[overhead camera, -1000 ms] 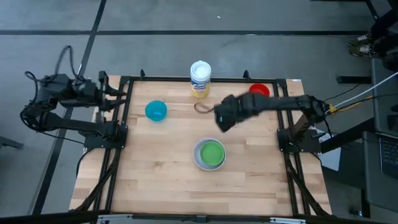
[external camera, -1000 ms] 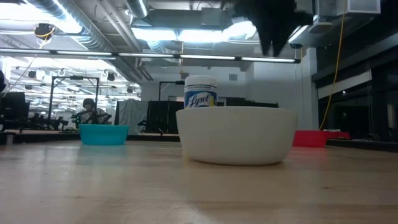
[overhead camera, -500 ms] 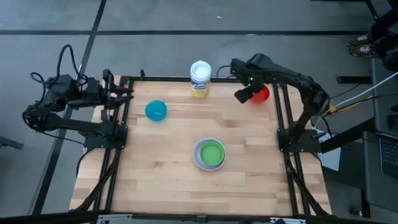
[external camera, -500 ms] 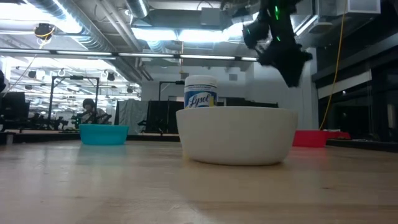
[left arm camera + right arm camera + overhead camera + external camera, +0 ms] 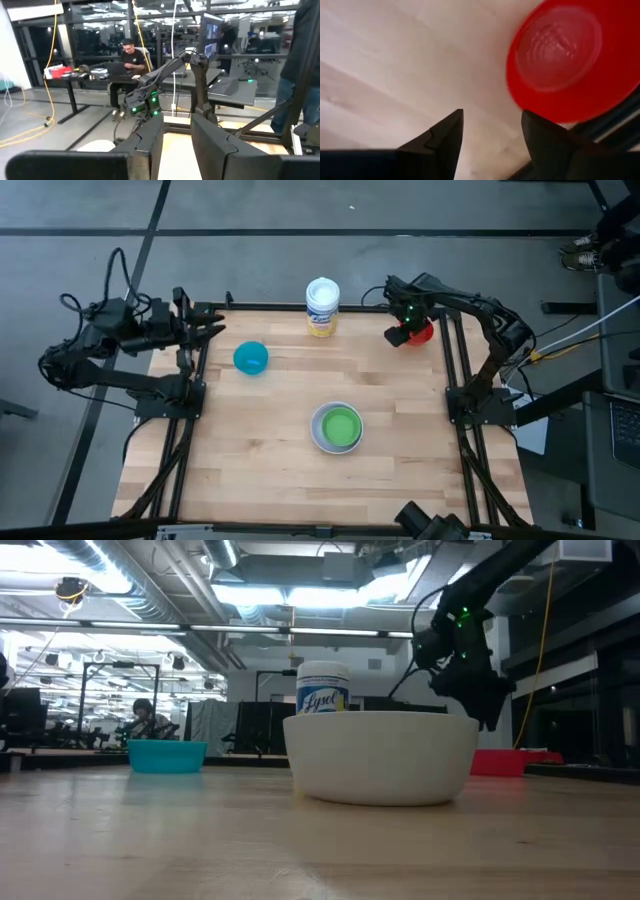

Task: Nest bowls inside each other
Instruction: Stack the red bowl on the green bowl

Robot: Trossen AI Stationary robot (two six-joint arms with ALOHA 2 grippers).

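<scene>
A red bowl (image 5: 422, 330) (image 5: 560, 60) stands on its base at the table's far right corner. My right gripper (image 5: 398, 333) (image 5: 492, 135) hangs open just above it, pointing down. Its fingers are over the bare wood beside the bowl's rim and touch nothing. In the low view the right gripper (image 5: 488, 712) is above the red bowl (image 5: 497, 762). A green bowl (image 5: 339, 425) sits inside the white bowl (image 5: 318, 438) (image 5: 380, 757) near the middle. A teal bowl (image 5: 250, 358) (image 5: 167, 755) stands alone at the far left. My left gripper (image 5: 205, 330) (image 5: 177, 145) waits open and level at the far left edge.
A white canister with a yellow label (image 5: 322, 307) (image 5: 323, 688) stands at the middle of the far edge. Black frame rails (image 5: 452, 360) run along both sides of the table, one close beside the red bowl. Bare wood lies between the bowls. A person sits at a desk beyond the table (image 5: 131, 55).
My right gripper has swung from over the table's middle to the far right corner, turning about and coming down over the red bowl. My left gripper has edged a little toward the table's right. No bowl has moved.
</scene>
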